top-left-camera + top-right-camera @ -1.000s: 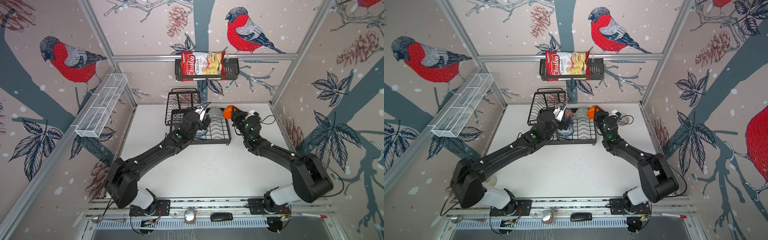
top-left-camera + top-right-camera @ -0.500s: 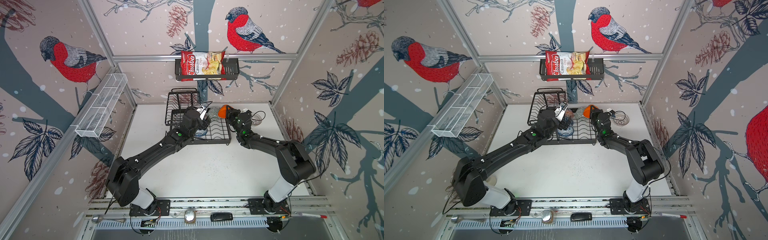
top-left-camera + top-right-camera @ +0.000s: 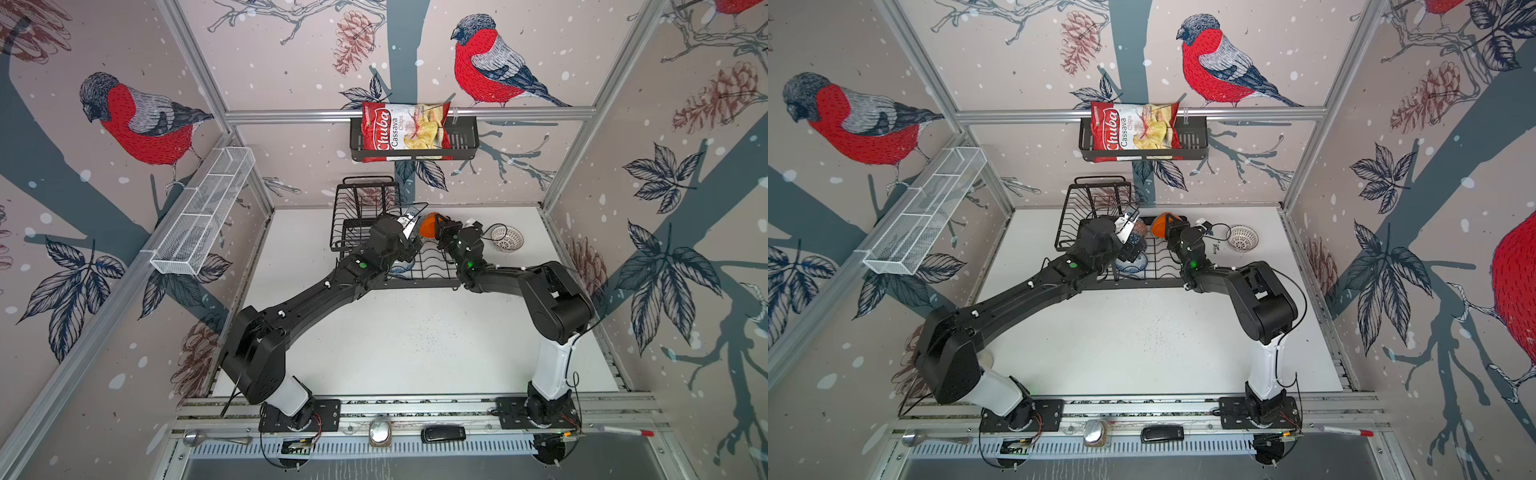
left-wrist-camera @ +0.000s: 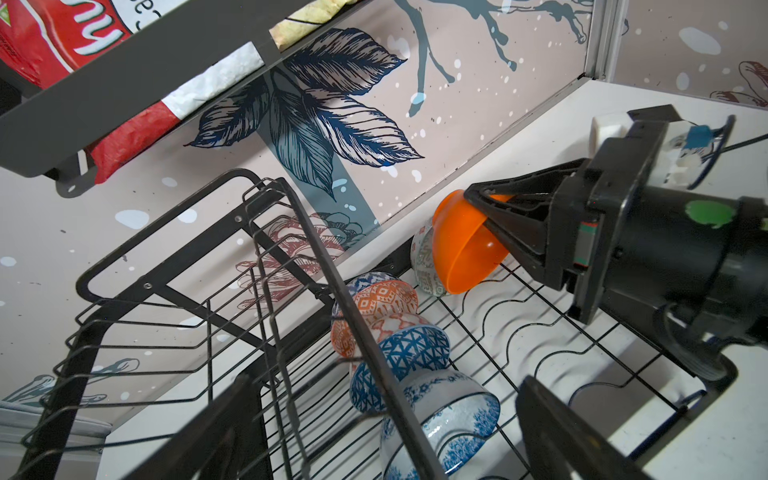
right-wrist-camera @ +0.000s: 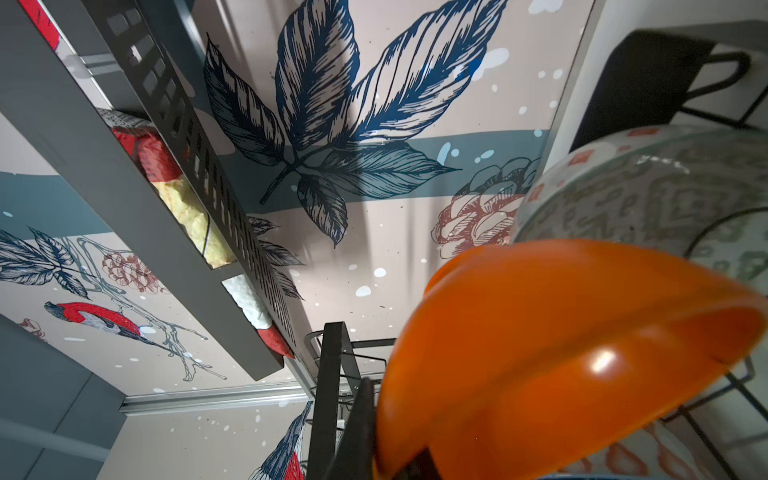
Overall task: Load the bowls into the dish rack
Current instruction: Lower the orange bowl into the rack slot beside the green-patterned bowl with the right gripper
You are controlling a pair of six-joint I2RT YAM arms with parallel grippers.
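"Chuba" and "Cassava Chips" on the red chips bag (image 3: 404, 129), smaller print apparently too blurred

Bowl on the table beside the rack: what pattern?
The small round bowl is white, lattice-patterned; clearest in a top view.

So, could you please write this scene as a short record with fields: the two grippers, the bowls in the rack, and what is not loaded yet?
left gripper: open, empty, above the dish rack
right gripper: shut on the orange bowl, beside the grey-white bowl
in the rack: orange-white bowl, blue triangle bowl, blue-white floral bowl, grey-white bowl
outside the rack: white lattice bowl, on the table, to the rack's right
not yet loaded: orange bowl, white lattice bowl
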